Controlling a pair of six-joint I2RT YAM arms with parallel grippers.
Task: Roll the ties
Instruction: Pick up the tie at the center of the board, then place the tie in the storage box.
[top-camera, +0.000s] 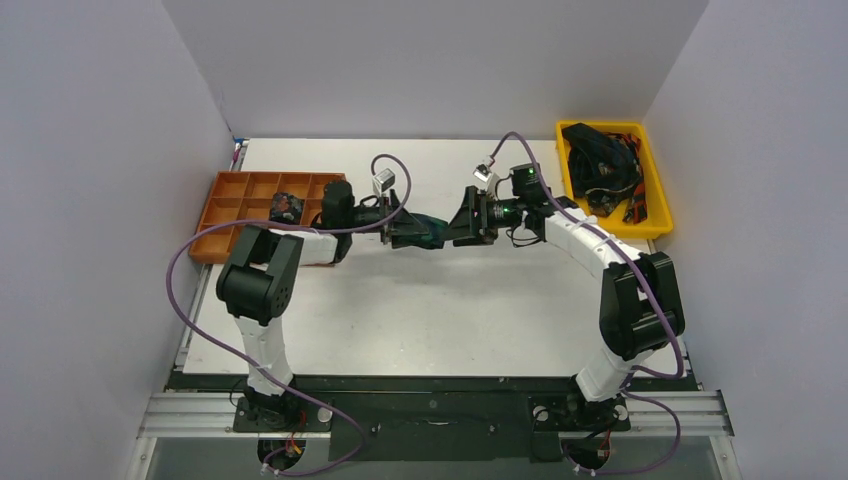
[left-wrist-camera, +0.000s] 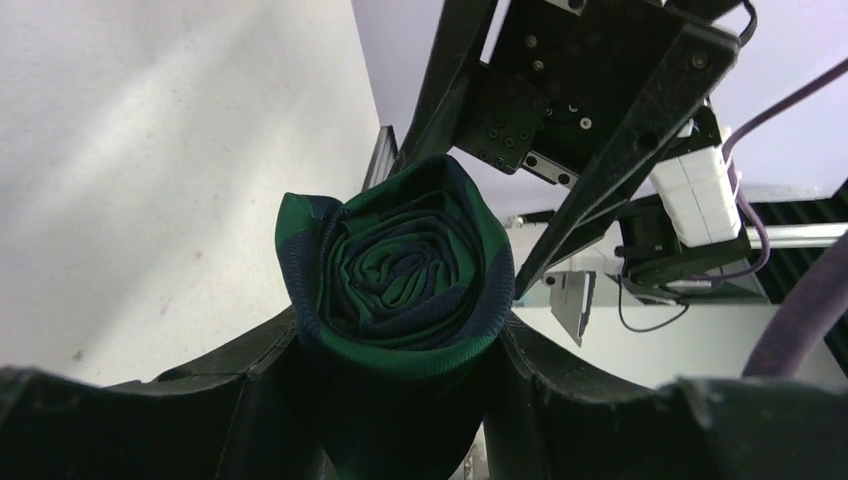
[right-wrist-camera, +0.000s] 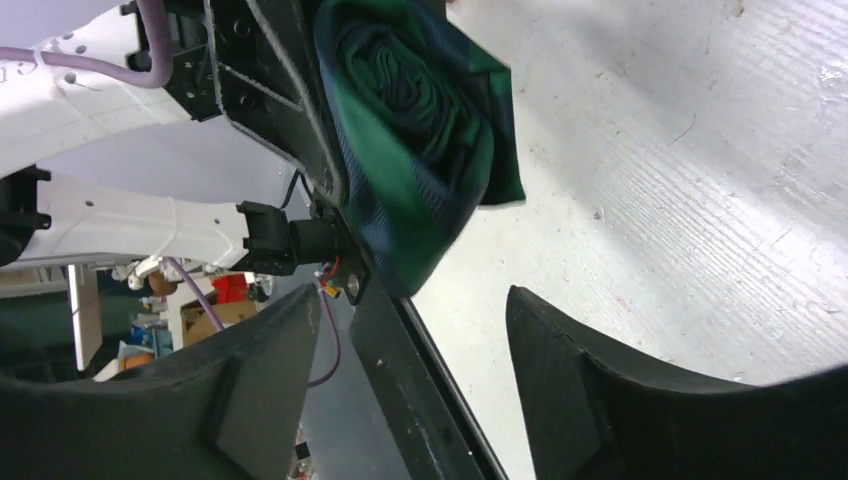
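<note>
L gripper (top-camera: 425, 238) clamped on rolled tie (top-camera: 430, 228) over mid-table (top-camera: 420, 310). R gripper (top-camera: 458, 228) nose-to-nose w/ it. Another coil (top-camera: 287, 208) sits in a tray (top-camera: 205, 240) compartment at left. Loose ties (top-camera: 598, 165) in bin (top-camera: 640, 128), far right.
L wrist: green/navy spiral pinched between both L fingers (left-wrist-camera: 240, 375), R gripper close behind.
R wrist: R fingers (right-wrist-camera: 610, 380) spread wide, gripping nothing. Roll just ahead.

The white table (top-camera: 430, 310) carries two things: an orange divided tray (top-camera: 207, 244) at the table's far left edge and a yellow bin (top-camera: 657, 190) at its far right corner.
</note>
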